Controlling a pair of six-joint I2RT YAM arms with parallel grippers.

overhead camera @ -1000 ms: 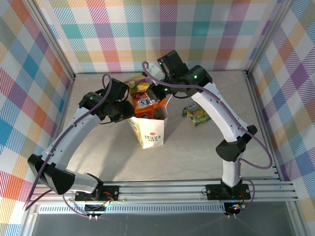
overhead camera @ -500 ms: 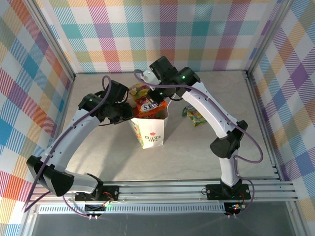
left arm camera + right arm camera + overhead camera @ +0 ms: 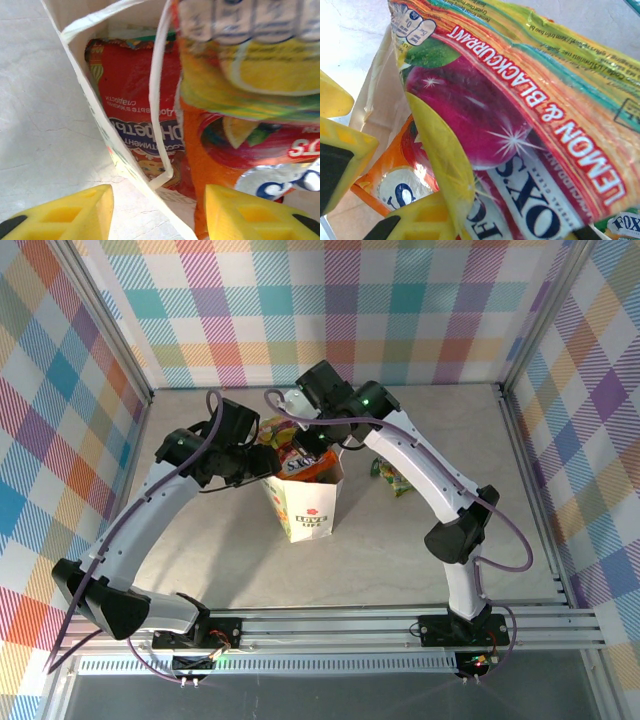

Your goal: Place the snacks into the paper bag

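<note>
The left gripper is open, its jaws either side of the left wall of the paper bag. The bag stands mid-tabletop with a red packet and an orange packet inside. Over its mouth the right gripper clamps a lemon-and-blackcurrant packet. A green-yellow packet lies to the right, with bare tabletop on the near side.
</note>
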